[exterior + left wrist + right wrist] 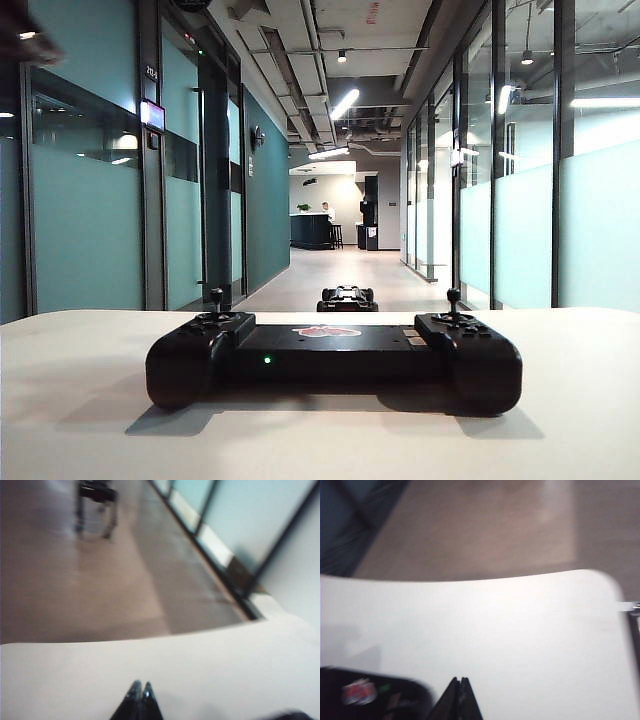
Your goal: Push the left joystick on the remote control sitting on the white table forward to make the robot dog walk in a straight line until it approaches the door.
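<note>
Exterior view: remote control [333, 355] hides the robot dog [347, 298] partly; red-white logo [327, 331] unreadable. Left gripper [139, 685] and right gripper [458, 680], jaws closed, empty, above the table [520, 640].

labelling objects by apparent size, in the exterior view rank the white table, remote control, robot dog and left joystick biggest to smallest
1. white table
2. remote control
3. robot dog, though it stands farther down the corridor, so distance shrinks it
4. left joystick

Long corridor [345, 270], teal glass walls [90, 210], ceiling strip lights [345, 102], wooden floor [75, 590].
</note>
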Controlling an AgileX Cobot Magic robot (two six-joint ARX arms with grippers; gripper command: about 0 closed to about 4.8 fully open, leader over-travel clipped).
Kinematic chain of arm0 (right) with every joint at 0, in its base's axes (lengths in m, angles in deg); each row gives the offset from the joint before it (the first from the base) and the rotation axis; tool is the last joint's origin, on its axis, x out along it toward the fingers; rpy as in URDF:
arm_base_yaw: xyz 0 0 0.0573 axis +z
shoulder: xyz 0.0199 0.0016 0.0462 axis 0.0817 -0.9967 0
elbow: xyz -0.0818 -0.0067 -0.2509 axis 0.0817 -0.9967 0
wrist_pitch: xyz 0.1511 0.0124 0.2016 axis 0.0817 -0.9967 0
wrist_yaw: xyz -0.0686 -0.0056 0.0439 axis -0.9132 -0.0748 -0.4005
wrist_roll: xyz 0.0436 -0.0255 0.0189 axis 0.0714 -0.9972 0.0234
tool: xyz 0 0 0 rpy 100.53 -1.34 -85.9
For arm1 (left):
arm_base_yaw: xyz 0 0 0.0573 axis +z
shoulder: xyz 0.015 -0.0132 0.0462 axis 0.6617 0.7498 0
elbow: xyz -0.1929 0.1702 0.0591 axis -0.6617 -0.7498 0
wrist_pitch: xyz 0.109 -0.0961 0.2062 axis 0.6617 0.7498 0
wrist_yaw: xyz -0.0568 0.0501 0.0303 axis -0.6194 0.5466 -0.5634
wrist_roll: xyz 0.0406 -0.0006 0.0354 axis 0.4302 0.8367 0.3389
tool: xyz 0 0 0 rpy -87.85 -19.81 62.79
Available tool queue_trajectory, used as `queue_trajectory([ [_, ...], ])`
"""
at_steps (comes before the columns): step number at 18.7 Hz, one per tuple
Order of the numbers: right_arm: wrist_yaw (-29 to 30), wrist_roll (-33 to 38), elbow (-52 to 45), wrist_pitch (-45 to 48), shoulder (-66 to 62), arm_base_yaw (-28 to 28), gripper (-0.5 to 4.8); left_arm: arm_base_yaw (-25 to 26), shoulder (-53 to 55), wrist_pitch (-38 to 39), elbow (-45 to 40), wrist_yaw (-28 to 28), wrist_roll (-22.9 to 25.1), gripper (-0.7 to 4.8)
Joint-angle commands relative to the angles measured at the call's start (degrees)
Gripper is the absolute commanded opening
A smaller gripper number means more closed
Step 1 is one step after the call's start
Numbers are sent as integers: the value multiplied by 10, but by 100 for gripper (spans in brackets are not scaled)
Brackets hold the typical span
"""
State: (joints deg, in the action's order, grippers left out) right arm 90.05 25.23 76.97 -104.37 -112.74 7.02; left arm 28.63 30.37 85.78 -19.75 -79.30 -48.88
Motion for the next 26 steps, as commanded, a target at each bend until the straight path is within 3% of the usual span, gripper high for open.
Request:
queue_trajectory([
  [1,-19,27,26,-23,-44,54,-6,-16,18,33,27,-38,2,-5],
  [5,-20,68,30,-42,-98,124,-6,-29,42,83,57,-65,5,-5],
  [10,-18,102,30,-65,-152,169,-6,-35,64,110,70,-93,5,-5],
  [26,46,121,88,-136,-261,208,-6,-61,138,170,93,-112,0,-5],
])
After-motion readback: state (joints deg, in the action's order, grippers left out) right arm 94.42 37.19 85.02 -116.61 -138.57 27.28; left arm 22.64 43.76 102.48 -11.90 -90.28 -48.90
